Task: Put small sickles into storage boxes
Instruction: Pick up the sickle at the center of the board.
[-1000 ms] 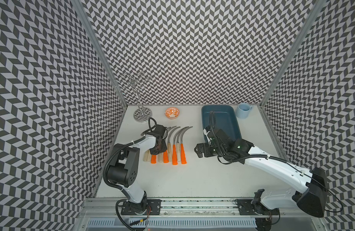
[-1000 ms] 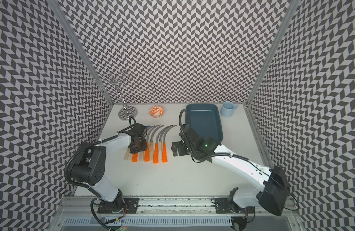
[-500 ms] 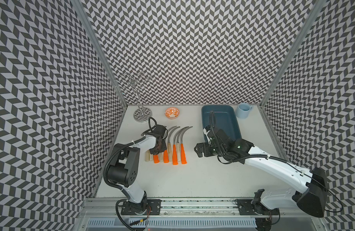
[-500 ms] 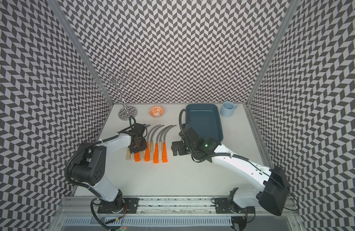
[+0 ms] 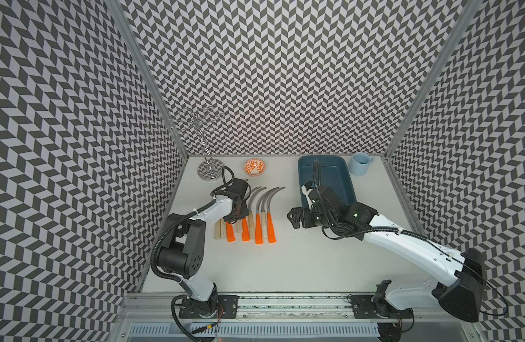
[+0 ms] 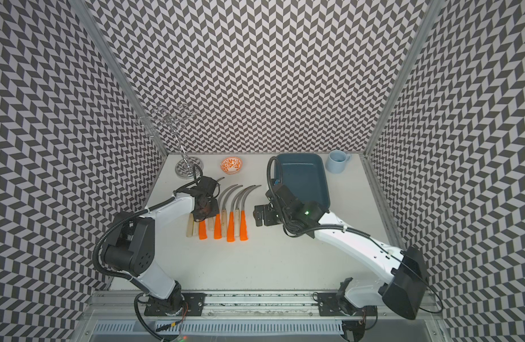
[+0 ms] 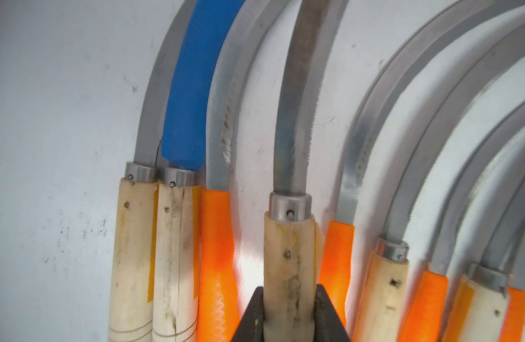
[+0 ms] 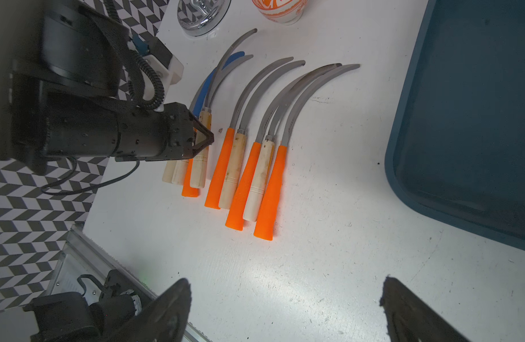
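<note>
Nine sickles [image 5: 249, 219] lie side by side on the white worktop [image 5: 284, 266], at about 9 o'clock from its middle. Their handles point to 6 o'clock and their grey blades curve away toward 1 o'clock. Orange plastic and pale wood handles are mixed in the row, and one blade is blue. The dark teal tray [image 5: 332, 177] sits at about 1 o'clock near the back wall, with no sickle in it.

Both top views hide the grip under the left arm's wrist. The left wrist view shows it closely: the left end effector [image 7: 289, 288] is clenched on a wood-handled sickle [image 7: 287, 251], its black fingers [image 7: 249, 319] pressing both sides of the handle below the steel collar. The blade there looks darker and tarnished beside its neighbours. The right wrist view shows that this handle overlaps the orange one next to it.

The left arm reaches toward 12 o'clock, with its wrist bent down over the 9 o'clock end of the row. The right arm stretches toward 10 o'clock. The right end effector [image 5: 295, 217] is released, its fingers [image 8: 166, 311] wide apart, between the row and the tray.
</note>
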